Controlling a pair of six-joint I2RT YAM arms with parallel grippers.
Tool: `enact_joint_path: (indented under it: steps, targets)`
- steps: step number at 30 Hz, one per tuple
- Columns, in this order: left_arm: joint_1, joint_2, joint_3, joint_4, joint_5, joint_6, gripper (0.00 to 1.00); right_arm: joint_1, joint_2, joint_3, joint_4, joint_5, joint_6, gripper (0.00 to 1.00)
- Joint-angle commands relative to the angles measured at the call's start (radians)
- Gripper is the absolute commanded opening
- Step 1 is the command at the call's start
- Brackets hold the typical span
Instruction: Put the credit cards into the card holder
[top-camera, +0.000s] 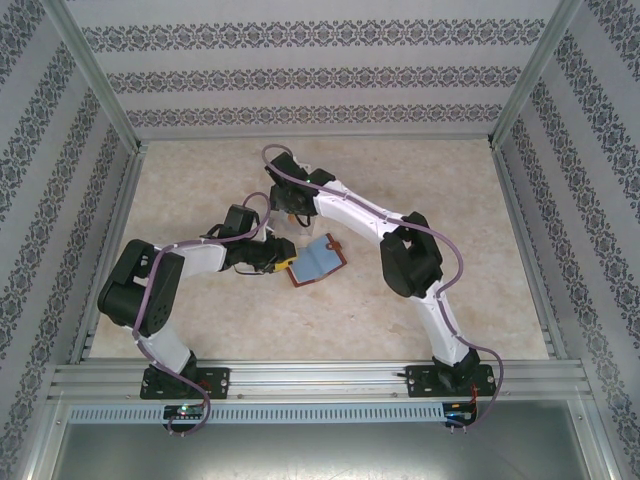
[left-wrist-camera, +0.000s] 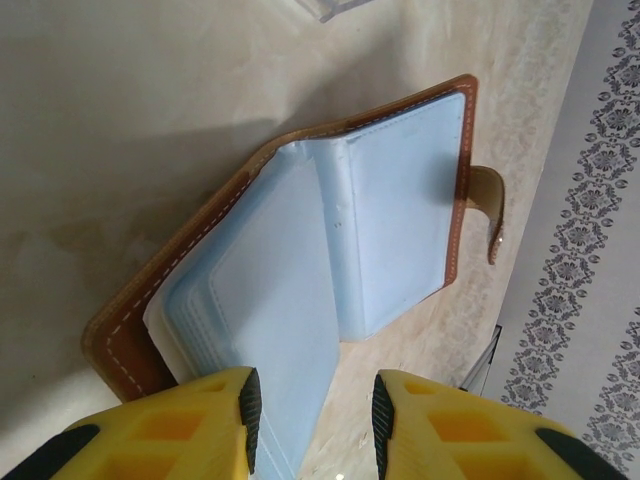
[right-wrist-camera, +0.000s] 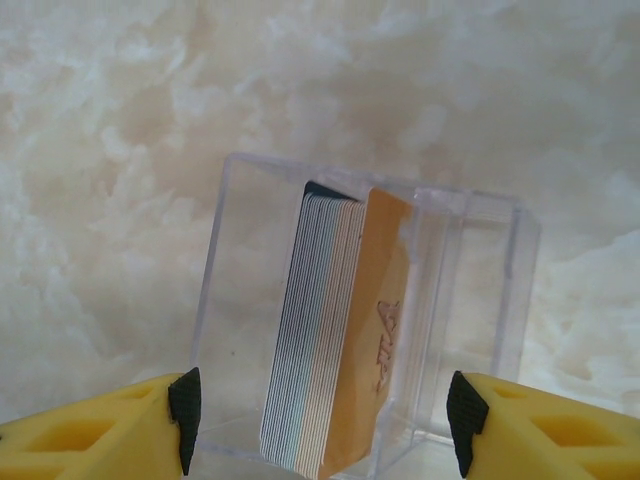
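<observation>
Your right gripper (right-wrist-camera: 325, 428) hung open over the clear box (right-wrist-camera: 235, 300); closing risked grabbing it, not credit cards (right-wrist-camera: 340, 330). Left gripper (left-wrist-camera: 315, 405) gaped at the card holder (left-wrist-camera: 400, 220).

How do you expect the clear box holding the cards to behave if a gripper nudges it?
The clear box looks smooth, thin-walled and light, so it would probably slide on the table rather than resist. The credit cards stand on edge, leaning, with spare room beside them, so a nudge may well topple them.

The left fingers (left-wrist-camera: 190, 425) cover the card holder's (left-wrist-camera: 395, 230) near edge, and the orange card's (right-wrist-camera: 372, 330) marking is unreadable.
</observation>
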Motion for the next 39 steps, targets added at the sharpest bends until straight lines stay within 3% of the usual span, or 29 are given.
enact_joint_path:
  steps: [1,9,20,39]
  targets:
    - [0.011,0.014,-0.011,0.032,0.024,0.018,0.38,0.002,0.057,0.049,-0.050,0.045,-0.001,0.68]
    - [0.013,0.015,-0.013,0.040,0.027,0.015,0.38,0.015,0.167,0.190,-0.098,0.034,-0.018,0.67]
    - [0.013,0.009,-0.020,0.051,0.019,0.007,0.38,0.028,0.182,0.207,-0.091,0.067,-0.063,0.52]
    - [0.013,-0.031,-0.048,0.058,-0.004,-0.003,0.38,0.031,0.158,0.207,-0.052,0.027,-0.059,0.44]
